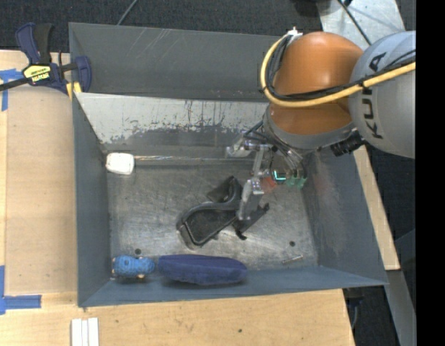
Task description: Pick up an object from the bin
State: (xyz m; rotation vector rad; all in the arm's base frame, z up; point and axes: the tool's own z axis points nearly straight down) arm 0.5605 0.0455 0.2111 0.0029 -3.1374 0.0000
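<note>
Your gripper [250, 202] hangs low over the right end of the black floppy looped thing [208, 223] lying mid-floor in the grey metal bin [89, 207]. Can't tell if it's open or closed. The thing's long axis slants from the near-left to the far-right, so its bulk lies toward the bin's left wall from the gripper. Judgement: drop straight down, no sideways shift.

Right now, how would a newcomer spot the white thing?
Look into the grey bin, at its floor's top-left corner. A small white rounded block lies alone. It is the only pale thing: the black object sits mid-floor, the long blue bundle and small blue toy at the bottom edge.
</note>
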